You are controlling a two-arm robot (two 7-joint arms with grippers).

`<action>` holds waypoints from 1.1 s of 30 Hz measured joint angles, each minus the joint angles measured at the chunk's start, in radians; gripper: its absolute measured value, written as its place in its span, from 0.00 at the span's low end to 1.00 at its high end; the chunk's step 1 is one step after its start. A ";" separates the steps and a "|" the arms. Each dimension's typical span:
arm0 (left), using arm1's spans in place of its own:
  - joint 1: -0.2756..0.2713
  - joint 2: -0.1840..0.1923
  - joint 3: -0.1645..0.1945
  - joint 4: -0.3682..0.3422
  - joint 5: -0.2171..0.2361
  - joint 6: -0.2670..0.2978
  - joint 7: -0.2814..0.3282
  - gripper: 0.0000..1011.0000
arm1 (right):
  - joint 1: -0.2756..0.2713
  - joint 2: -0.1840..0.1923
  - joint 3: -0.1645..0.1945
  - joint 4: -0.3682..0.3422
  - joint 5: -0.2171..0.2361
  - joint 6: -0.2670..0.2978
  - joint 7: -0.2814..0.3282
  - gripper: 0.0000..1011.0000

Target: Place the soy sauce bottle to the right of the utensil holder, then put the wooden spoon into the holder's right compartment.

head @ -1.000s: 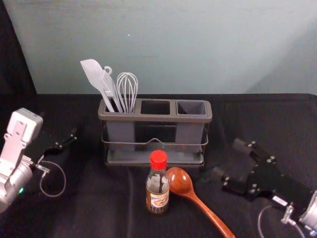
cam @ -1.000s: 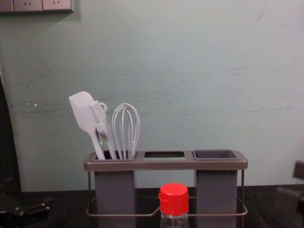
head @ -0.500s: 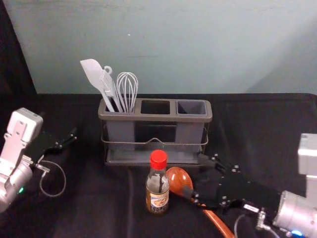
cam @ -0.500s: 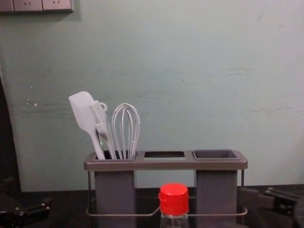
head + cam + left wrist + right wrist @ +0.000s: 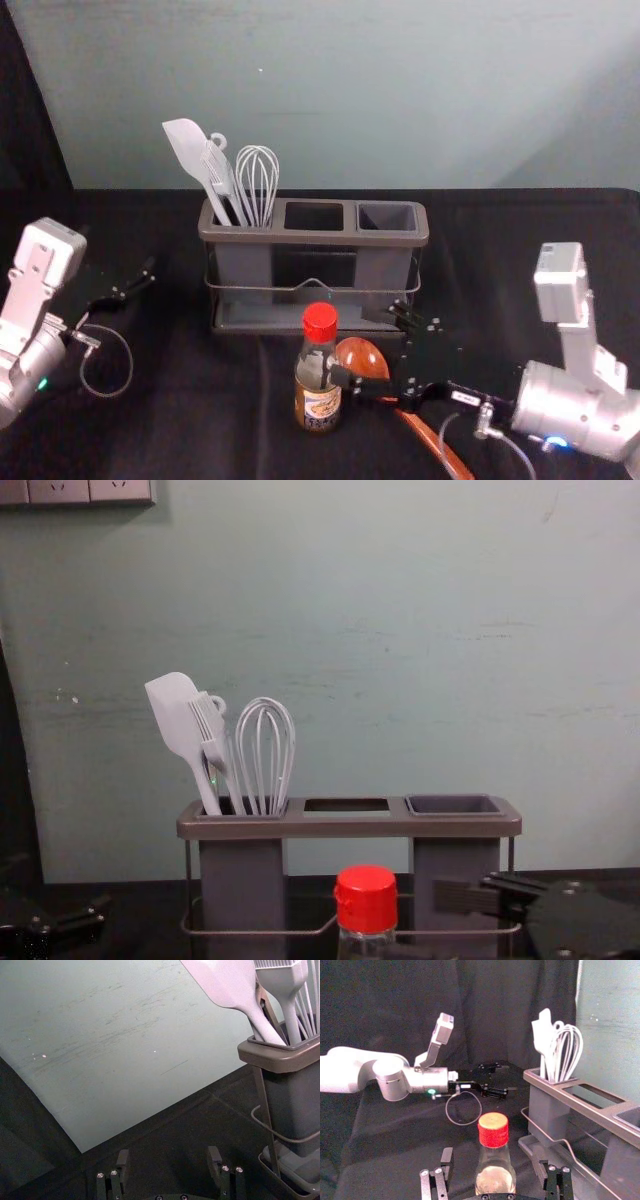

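Note:
My right gripper is open in the head view, just right of the soy sauce bottle and over the wooden spoon. In the right wrist view the red-capped bottle stands upright ahead, between the spread fingers of that gripper. The spoon lies on the table, its handle partly hidden under the right arm. Behind them is the utensil holder, with its middle and right compartments empty. My left gripper stays parked at the left, open in its wrist view.
A white spatula, a brush and a whisk stand in the holder's left compartment. A wire rail runs along the holder's front. The dark cloth-covered table extends to the holder's right.
My right gripper has moved left from the right side of the table, over the spoon and up close to the bottle. The bottle, spoon and left arm have not moved.

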 joint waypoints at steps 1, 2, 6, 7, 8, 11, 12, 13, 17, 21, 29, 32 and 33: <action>0.000 0.000 0.000 0.000 0.000 0.000 0.000 1.00 | 0.010 -0.006 -0.008 0.002 -0.006 0.007 -0.003 0.99; 0.000 0.000 0.000 0.000 0.000 0.000 0.000 1.00 | 0.014 -0.009 -0.012 0.002 -0.009 0.011 -0.004 0.99; 0.000 0.000 0.000 0.000 0.000 0.000 0.000 1.00 | 0.033 -0.025 -0.029 0.003 -0.030 0.020 -0.017 0.99; 0.000 0.000 0.000 0.000 0.000 0.000 0.000 1.00 | 0.039 -0.032 -0.034 0.003 -0.039 0.023 -0.028 0.99; 0.000 0.000 0.000 0.000 0.000 0.000 0.000 1.00 | 0.042 -0.036 -0.036 0.004 -0.044 0.024 -0.032 0.99; 0.000 0.000 0.000 0.000 0.000 0.000 0.000 1.00 | 0.054 -0.049 -0.047 0.006 -0.063 0.034 -0.048 0.99; 0.000 0.000 0.000 0.000 0.000 0.000 0.000 1.00 | 0.057 -0.052 -0.049 0.007 -0.067 0.037 -0.051 0.99; 0.000 0.000 0.000 0.000 0.000 0.000 0.000 1.00 | 0.061 -0.056 -0.052 0.007 -0.072 0.040 -0.055 0.99; 0.000 0.000 0.000 0.000 0.000 0.000 0.000 1.00 | 0.066 -0.064 -0.057 0.009 -0.081 0.044 -0.060 0.99; 0.000 0.000 0.000 0.000 0.000 0.000 0.000 1.00 | 0.068 -0.072 -0.059 0.011 -0.088 0.043 -0.066 0.99; 0.000 0.000 0.000 0.000 0.000 0.000 0.000 1.00 | 0.069 -0.080 -0.059 0.015 -0.095 0.036 -0.071 0.99; 0.000 0.000 0.000 0.000 0.000 0.000 0.000 1.00 | 0.069 -0.080 -0.059 0.015 -0.095 0.036 -0.071 0.99; 0.000 0.000 0.000 0.000 0.000 0.000 0.000 1.00 | 0.069 -0.080 -0.059 0.014 -0.095 0.036 -0.071 0.99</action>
